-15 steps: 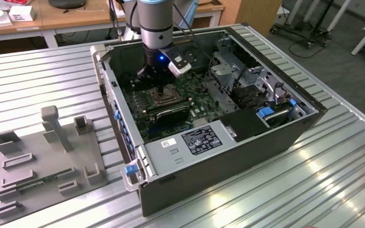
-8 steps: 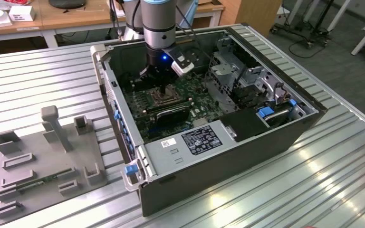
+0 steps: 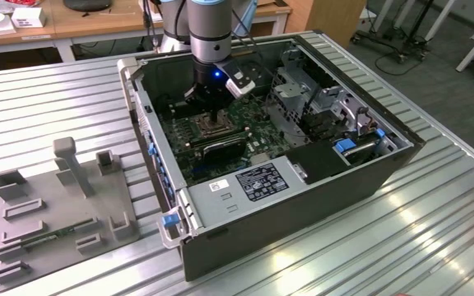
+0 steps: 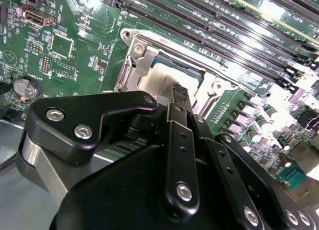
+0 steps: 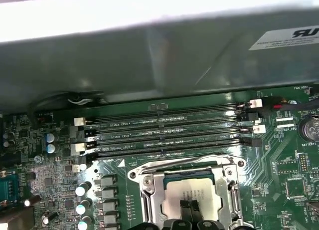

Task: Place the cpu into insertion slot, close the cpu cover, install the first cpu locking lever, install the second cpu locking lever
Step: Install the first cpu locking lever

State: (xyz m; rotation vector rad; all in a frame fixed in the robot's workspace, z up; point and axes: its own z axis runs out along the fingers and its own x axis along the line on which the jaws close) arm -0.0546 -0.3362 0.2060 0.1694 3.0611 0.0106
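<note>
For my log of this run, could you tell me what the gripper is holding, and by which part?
Nothing appears held: the gripper has its fingertips together on the cpu, which already lies in the insertion slot.

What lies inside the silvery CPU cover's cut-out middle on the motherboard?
In both wrist views the pale cpu shows through the cpu cover, seated in the insertion slot. The gripper hangs over its middle, covering part of it; the contacts beneath are hidden.

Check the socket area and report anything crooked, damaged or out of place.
Nothing stands out. The cpu lies flat and square inside the insertion slot, with the cpu cover framing it evenly. The end effector sits at the chip's middle.
</note>
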